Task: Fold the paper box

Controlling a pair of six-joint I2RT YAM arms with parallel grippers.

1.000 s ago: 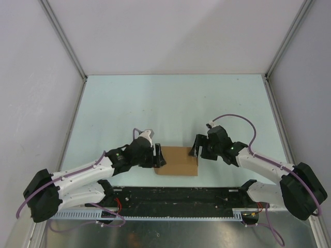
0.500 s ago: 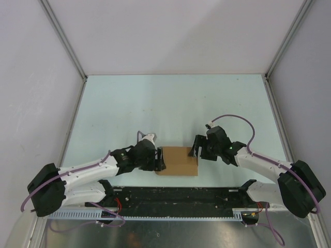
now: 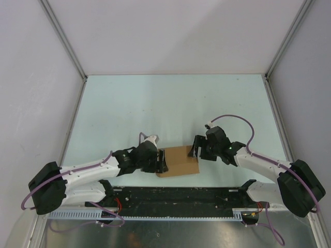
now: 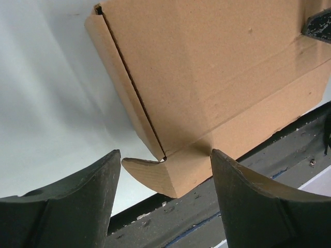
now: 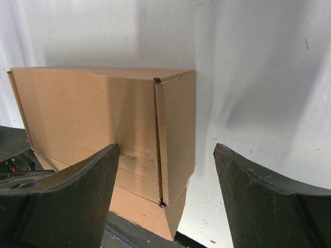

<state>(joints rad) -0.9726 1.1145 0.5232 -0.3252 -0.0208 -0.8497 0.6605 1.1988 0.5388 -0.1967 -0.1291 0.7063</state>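
Drawn back toward the near edge over the past second, the left gripper [image 3: 161, 163] now sits at the left end of the paper box [image 3: 181, 161], and that end of the box has swung slightly away from its earlier square position. The right gripper [image 3: 195, 150] has barely shifted.

The box lies on the pale table [image 3: 170, 103] between the two arms, just beyond the black rail [image 3: 176, 196] along the near edge. Seen from the left wrist, the left gripper [image 4: 165, 155] is spread wide, its fingers either side of a lower corner of the box [image 4: 207, 77], where a rounded tab [image 4: 147, 169] pokes out from under the side panel. Nothing is clamped.

From the right wrist, the right gripper [image 5: 166, 150] is likewise spread wide, facing the box [image 5: 88, 108], whose end flap [image 5: 176, 134] is folded against the body. The box's panels look closed on every visible side, so whether anything is inside cannot be told.
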